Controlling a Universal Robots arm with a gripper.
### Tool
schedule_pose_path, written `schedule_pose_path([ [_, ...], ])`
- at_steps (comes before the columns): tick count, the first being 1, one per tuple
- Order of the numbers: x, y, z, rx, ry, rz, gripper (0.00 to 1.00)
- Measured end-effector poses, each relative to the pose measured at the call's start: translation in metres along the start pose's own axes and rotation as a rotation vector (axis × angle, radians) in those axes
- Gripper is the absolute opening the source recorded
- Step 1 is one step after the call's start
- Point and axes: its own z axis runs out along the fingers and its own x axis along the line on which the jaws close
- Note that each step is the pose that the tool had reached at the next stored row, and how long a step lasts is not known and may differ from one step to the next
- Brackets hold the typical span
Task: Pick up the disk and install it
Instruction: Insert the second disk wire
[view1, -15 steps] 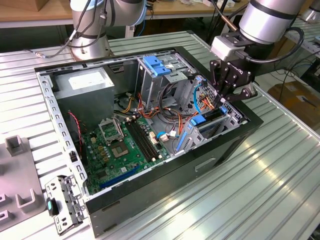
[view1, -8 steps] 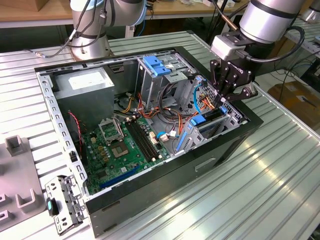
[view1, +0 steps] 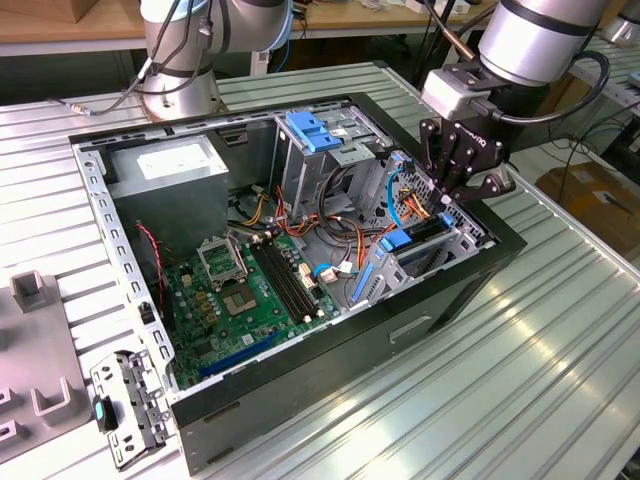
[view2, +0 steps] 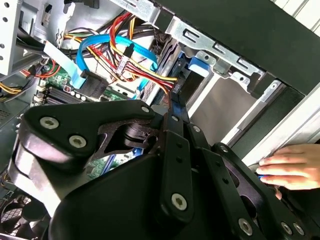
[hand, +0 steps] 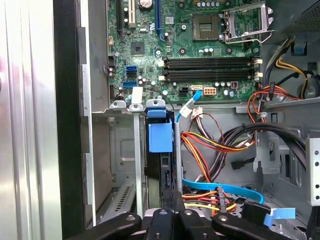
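I am hovering my black gripper over the silver-metal hard disk with blue plastic rails - standing edge-on in the grey steel bay, at three o'clock of the green motherboard in the exterior view. The jaws are shut. I am judging it stiff, weighty and shock-sensitive, so best held by the side rails.

Black claw, green motherboard, blue disk rail, red-yellow-orange cables.
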Motion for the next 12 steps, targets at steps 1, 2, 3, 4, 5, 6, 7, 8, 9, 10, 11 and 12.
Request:
schedule_pose_path([
  [1,0.0002,0.0023,0.0,0.0,0.0,0.0,0.11],
  [2,0.0002,0.0023,0.0,0.0,0.0,0.001,0.11],
  [3,0.0002,0.0023,0.0,0.0,0.0,0.001,0.11],
  [4,0.0001,0.0023,0.0,0.0,0.0,0.001,0.11],
  [5,0.0001,0.0023,-0.0002,0.0,0.0,0.001,0.11],
  [6,0.0001,0.0023,-0.0005,0.0,0.0,0.001,0.11],
  [7,0.0002,0.0023,-0.0011,0.0,0.0002,0.001,0.11],
  [8,0.0002,0.0023,-0.002,0.0,0.0002,0.001,0.11],
  [9,0.0002,0.0023,-0.0039,0.0,0.0,0.001,0.11],
  [10,0.0003,0.0023,-0.0058,0.0,0.0,0.001,0.11],
  [11,0.0004,0.0024,-0.0113,0.0,0.0001,0.001,0.11],
  [12,0.0005,0.0024,-0.0156,0.0,0.0001,0.001,0.11],
])
